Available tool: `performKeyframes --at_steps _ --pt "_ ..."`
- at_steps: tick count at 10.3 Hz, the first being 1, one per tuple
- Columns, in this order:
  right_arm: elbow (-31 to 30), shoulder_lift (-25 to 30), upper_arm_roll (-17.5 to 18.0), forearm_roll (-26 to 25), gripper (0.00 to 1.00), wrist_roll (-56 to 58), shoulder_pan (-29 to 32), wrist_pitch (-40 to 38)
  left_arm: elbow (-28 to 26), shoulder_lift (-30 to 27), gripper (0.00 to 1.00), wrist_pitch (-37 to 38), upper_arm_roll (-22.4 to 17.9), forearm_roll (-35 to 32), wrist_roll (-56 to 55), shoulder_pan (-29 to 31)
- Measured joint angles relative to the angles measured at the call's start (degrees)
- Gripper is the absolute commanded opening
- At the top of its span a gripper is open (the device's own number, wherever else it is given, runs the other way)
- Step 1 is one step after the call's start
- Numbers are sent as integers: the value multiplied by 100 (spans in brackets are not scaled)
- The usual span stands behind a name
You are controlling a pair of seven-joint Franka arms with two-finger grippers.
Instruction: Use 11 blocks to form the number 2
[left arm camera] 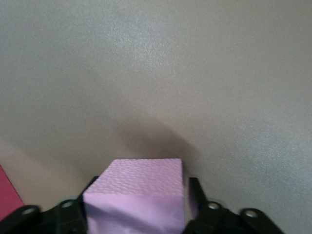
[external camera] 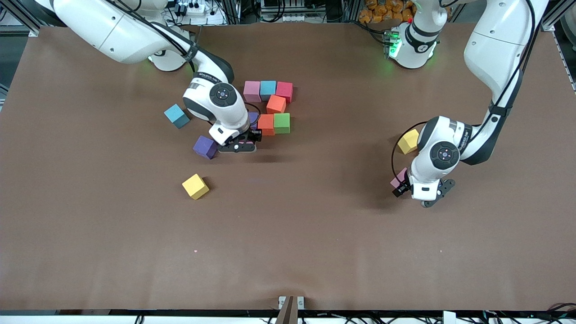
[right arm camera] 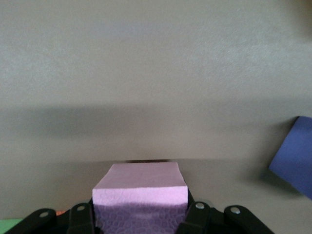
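Note:
A started figure lies mid-table toward the right arm's end: a row of pink, blue and red blocks, an orange block below it, then orange and green side by side. A purple block beside them is partly hidden by the right wrist. My right gripper is shut on a pink block, low beside the lower orange block. My left gripper is closing on another pink block, which also shows in the front view, over bare table at the left arm's end.
Loose blocks lie around: a blue one, a purple one right beside the right gripper and also in its wrist view, a yellow one nearer the front camera, and a yellow one by the left wrist.

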State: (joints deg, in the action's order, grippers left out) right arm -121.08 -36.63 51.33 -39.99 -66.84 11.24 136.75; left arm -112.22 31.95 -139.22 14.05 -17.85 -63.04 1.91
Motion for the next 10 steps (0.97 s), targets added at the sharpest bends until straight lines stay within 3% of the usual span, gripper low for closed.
performKeyframes --at_steps 4,10 --pt "-14 -6 -147 -91 32 -60 -181 0 41 -129 46 229 230 0 6 36" --pt "-15 -14 -222 -200 32 -167 -203 84 271 -324 47 659 1503 0 4 -113"
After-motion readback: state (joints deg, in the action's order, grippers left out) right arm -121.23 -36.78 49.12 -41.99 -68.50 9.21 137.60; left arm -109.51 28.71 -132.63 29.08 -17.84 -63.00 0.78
